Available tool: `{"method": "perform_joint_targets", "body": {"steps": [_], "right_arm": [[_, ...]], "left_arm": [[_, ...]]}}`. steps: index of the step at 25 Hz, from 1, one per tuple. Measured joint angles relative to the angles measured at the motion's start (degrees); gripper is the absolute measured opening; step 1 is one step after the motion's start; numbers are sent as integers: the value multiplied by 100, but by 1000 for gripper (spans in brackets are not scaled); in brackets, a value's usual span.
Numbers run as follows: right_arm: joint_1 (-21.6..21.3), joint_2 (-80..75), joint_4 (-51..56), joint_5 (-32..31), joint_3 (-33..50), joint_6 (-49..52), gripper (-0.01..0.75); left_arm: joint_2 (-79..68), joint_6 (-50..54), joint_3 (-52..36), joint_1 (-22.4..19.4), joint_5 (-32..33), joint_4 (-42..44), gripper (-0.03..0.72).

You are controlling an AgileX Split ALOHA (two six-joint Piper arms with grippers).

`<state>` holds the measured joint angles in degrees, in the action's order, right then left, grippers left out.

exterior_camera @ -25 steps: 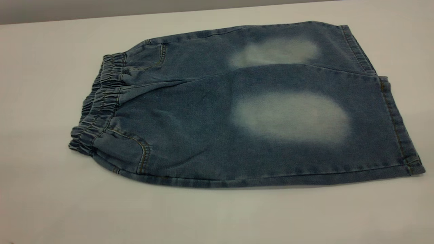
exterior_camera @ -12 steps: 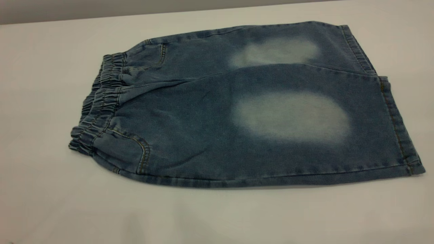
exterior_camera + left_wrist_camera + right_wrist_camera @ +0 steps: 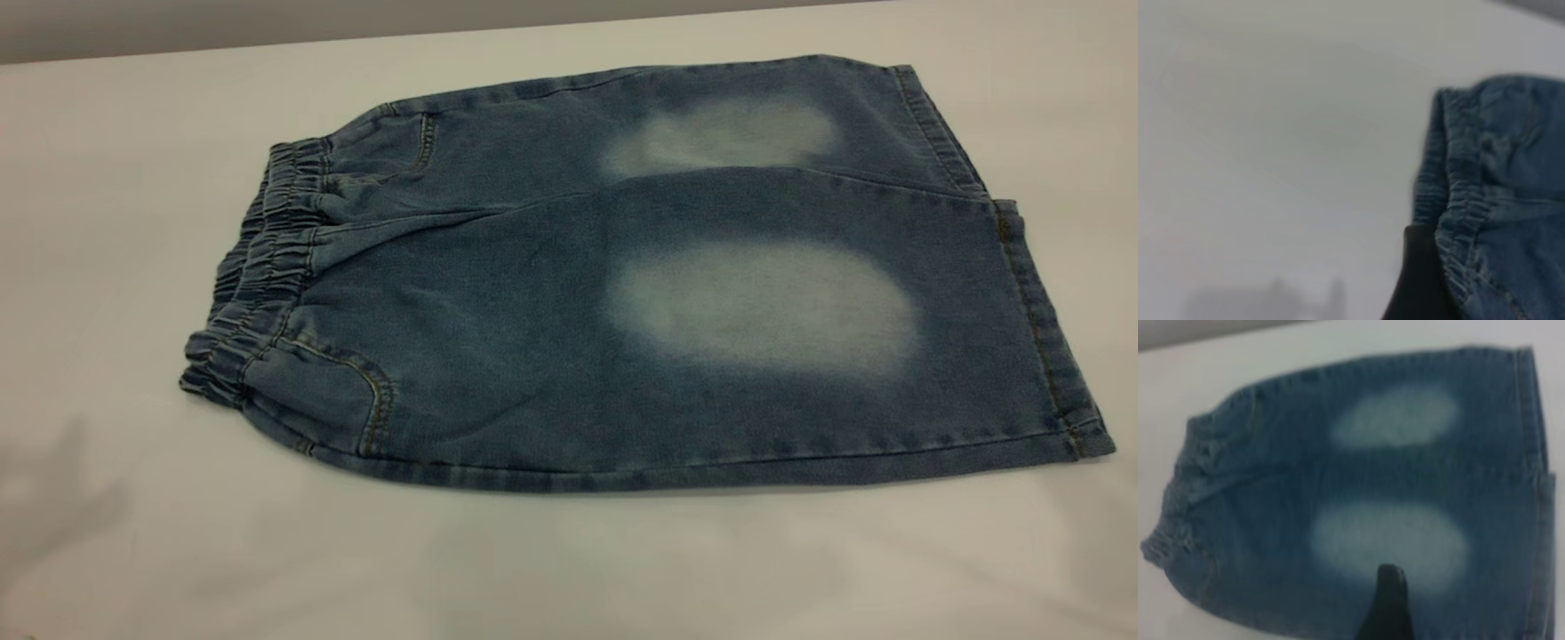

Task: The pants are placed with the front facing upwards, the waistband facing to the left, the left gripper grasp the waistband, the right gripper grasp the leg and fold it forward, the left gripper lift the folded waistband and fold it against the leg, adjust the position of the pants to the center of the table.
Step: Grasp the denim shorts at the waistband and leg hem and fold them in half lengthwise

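The blue denim pants (image 3: 533, 338) lie flat on the white table (image 3: 569, 569), front up, showing two pale faded patches. The ruffled waistband (image 3: 258, 276) points left and the leg hems (image 3: 1040, 320) point right. Neither gripper shows in the exterior view. In the left wrist view a black tip of the left gripper (image 3: 1418, 273) sits right beside the waistband (image 3: 1458, 200), at the table side of it. In the right wrist view the black tip of the right gripper (image 3: 1388, 600) hovers over the near leg of the pants (image 3: 1271, 487), by the larger faded patch.
Bare white tabletop surrounds the pants on all sides, widest along the near edge and at the left. A grey wall (image 3: 267, 18) runs behind the table's far edge. Faint shadows fall on the table at the near left (image 3: 53, 498).
The pants have not moved. Soft shadows have spread over the near part of the table, with a darker one now at the near left.
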<state>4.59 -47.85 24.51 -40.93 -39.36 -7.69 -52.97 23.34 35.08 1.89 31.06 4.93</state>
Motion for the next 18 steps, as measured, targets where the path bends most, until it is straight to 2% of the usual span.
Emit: {"method": "perform_joint_targets", "body": {"steps": [14,18], "right_arm": [[0,-2352,106,663,4,-262,533],[0,-2784,258,795,6,-406,533]], "left_arm": [[-3424,-90,4,0,-1782,-215,457],[-4078,-90,4,43,-2023,-215,457]]}}
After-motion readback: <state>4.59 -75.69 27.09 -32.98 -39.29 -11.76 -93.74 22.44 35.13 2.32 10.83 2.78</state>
